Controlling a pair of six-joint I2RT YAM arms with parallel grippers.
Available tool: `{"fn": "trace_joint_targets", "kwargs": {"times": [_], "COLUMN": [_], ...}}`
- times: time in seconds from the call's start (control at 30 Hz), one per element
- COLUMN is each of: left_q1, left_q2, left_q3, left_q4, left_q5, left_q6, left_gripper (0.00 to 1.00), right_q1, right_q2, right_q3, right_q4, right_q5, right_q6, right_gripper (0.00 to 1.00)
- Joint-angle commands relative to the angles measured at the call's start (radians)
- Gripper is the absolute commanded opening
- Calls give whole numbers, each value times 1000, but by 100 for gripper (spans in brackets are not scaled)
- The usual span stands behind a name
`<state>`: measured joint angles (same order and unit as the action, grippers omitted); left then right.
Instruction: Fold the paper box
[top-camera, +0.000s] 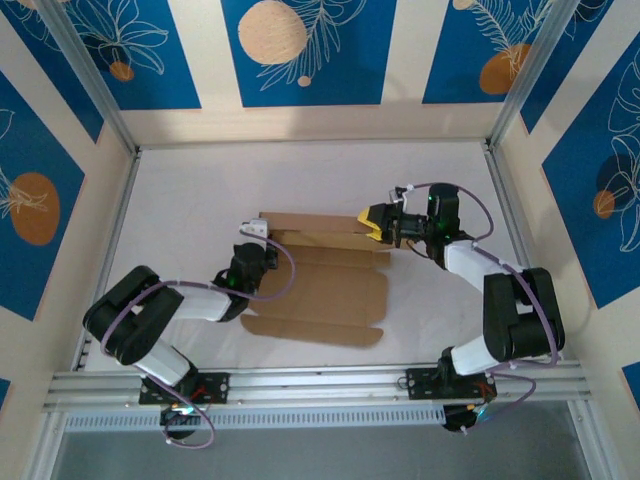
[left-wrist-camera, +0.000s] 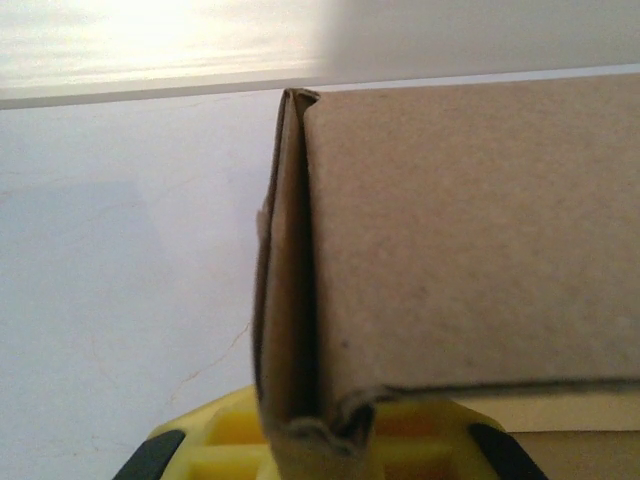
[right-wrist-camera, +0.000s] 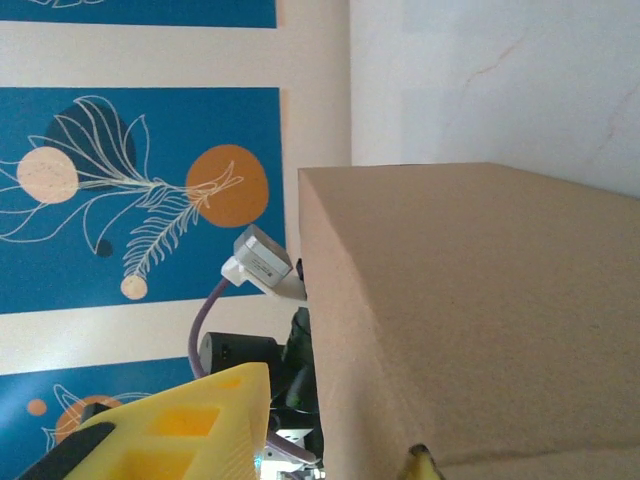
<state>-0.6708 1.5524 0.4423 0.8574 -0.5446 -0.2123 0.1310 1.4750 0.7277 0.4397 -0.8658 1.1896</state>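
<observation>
Brown cardboard in the middle of the white table (top-camera: 180, 190): that's the paper box (top-camera: 320, 295), lying mostly flat with its near panels spread toward the arm bases and its far strip folded up into a low wall. Both arms are on that wall, one at each end. At the left end is the left gripper (top-camera: 254, 233), and the left wrist view gets it close up: the yellow fingers (left-wrist-camera: 215, 445) sit at the bottom with a doubled-over cardboard edge rising from between them. The jaws are pinched tight on the paper box, and the layers are crumpled a little where they bite. At the right end, the right gripper (top-camera: 373, 226) straddles the wall's corner. From the right wrist, one yellow finger (right-wrist-camera: 190, 425) stands off the outer face with a dark sliver of gap showing. The other just peeks out as a yellow tip on the far side of the cardboard, so those jaws are apart. Past the wall's edge, the left arm's pale wrist camera (right-wrist-camera: 262, 262) shows against a blue wall panel (right-wrist-camera: 130, 200) printed with an orange disc and white leaves.
</observation>
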Motion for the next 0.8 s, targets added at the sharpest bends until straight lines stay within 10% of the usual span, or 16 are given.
{"fn": "trace_joint_targets", "kwargs": {"times": [0.0,0.5,0.77], "left_q1": [-11,-10,-11], "left_q2": [17,15,12], "left_q3": [-21,-16,-14], "left_q4": [1,3,-3], "left_q5": [6,-7,-17], "left_q6": [-3,-1,-4], "left_gripper": [0,0,0], "right_q1": [5,16,5], "right_q2": [34,58,28], "right_q3": [0,-16,3], "right_q4": [141,136,-26], "right_q5": [-89,-98,-55], "right_q6": [64,30,-70], "right_gripper": [34,0,0]}}
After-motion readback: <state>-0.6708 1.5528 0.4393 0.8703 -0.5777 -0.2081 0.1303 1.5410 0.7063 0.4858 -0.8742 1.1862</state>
